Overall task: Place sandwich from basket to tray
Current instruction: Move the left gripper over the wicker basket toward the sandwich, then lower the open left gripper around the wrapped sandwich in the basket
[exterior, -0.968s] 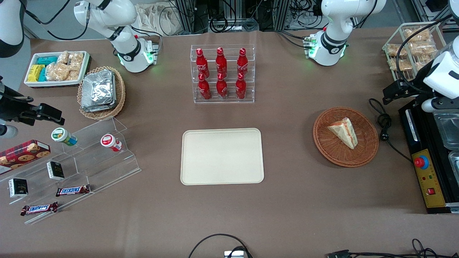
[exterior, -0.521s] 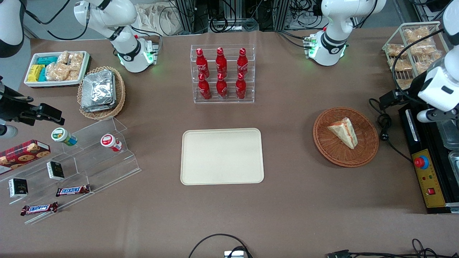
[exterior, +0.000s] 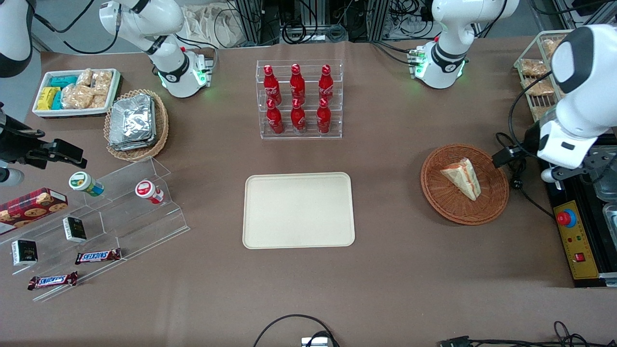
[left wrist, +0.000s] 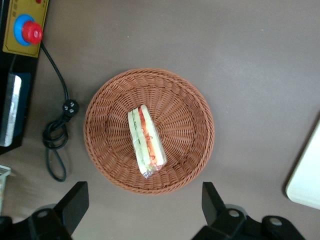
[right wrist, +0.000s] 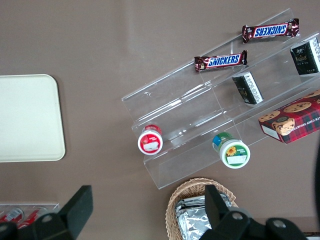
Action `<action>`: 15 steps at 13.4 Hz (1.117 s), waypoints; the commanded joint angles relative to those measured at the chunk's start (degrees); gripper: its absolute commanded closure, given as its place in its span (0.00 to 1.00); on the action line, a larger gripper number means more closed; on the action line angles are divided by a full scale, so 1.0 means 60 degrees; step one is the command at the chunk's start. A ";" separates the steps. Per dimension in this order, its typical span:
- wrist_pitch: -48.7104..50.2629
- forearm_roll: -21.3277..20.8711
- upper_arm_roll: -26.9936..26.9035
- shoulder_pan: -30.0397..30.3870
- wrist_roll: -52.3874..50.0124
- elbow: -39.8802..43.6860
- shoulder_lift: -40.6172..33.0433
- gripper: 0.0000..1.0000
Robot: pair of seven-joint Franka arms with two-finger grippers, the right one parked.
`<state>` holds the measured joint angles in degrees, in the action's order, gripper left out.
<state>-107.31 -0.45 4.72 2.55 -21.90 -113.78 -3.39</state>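
Wicker basket (exterior: 464, 184) is sitting on the table toward the working arm's end, holding the sandwich (exterior: 462, 178) on its side. Cream tray (exterior: 298, 210) is lying well apart from it, bare. Left gripper (left wrist: 145, 212) is hovering above the basket, fingers (left wrist: 74, 202) spread wide, gripping nothing.

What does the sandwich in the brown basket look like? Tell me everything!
The small triangular white-bread sandwich shows red and green filling stripes along its edge. It lies alone on its side in the middle of the round reddish-brown woven wicker basket, touching only the weave. The left arm's gripper hovers open above it, not touching.
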 commanded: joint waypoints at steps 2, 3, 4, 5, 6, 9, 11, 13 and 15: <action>-0.1621 -0.0087 0.0018 0.0028 -0.0612 -0.2228 -0.0898 0.00; -0.2032 -0.0072 0.0018 0.0028 -0.0670 -0.2595 -0.0899 0.00; -0.2326 -0.0072 0.0004 0.0043 -0.0787 -0.2860 -0.0870 0.00; -0.2692 -0.0072 0.0004 0.0043 -0.0991 -0.3138 -0.0841 0.00; -0.3130 -0.0072 0.0004 0.0028 -0.1196 -0.3460 -0.0797 0.00; -0.4464 -0.0058 0.0004 0.0028 -0.1344 -0.4457 -0.0709 0.00; -0.5065 -0.0058 0.0004 0.0028 -0.1433 -0.4795 -0.0490 0.00; -0.5608 -0.0043 0.0004 0.0028 -0.1462 -0.5117 -0.0372 0.00; -0.5786 -0.0043 0.0004 0.0028 -0.1462 -0.5177 -0.0168 0.00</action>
<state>-140.12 -0.43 4.63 2.57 -29.65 -143.95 -4.89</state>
